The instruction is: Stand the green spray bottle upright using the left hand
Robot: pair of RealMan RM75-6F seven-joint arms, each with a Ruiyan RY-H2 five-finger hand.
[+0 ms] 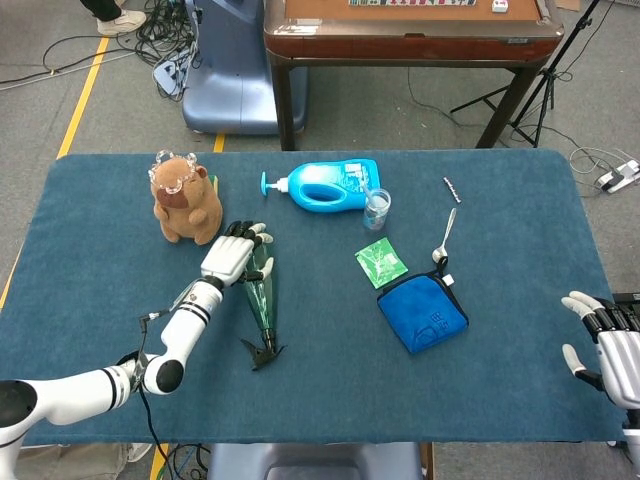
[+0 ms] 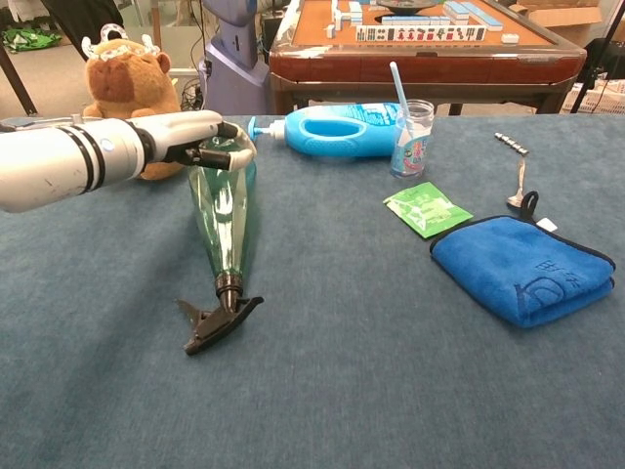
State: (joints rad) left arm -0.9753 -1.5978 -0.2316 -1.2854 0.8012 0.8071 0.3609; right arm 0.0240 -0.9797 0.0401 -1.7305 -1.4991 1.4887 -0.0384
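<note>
The green spray bottle [image 1: 261, 298] [image 2: 223, 220] lies on its side on the blue table, its black trigger head [image 1: 262, 352] [image 2: 213, 324] pointing toward me. My left hand [image 1: 232, 255] [image 2: 190, 137] is at the bottle's wide base, beside the plush toy, with its fingers curled over and around that end. The base sits slightly raised in the chest view. My right hand [image 1: 605, 340] is held above the table's right edge, fingers spread and holding nothing; the chest view does not show it.
A brown plush toy [image 1: 185, 200] [image 2: 127, 73] stands just behind the left hand. Further right lie a blue detergent bottle [image 1: 330, 183], a small cup with a straw [image 2: 412, 135], a green packet [image 1: 381, 262], a blue cloth [image 1: 422, 312] and a spoon [image 1: 445, 238].
</note>
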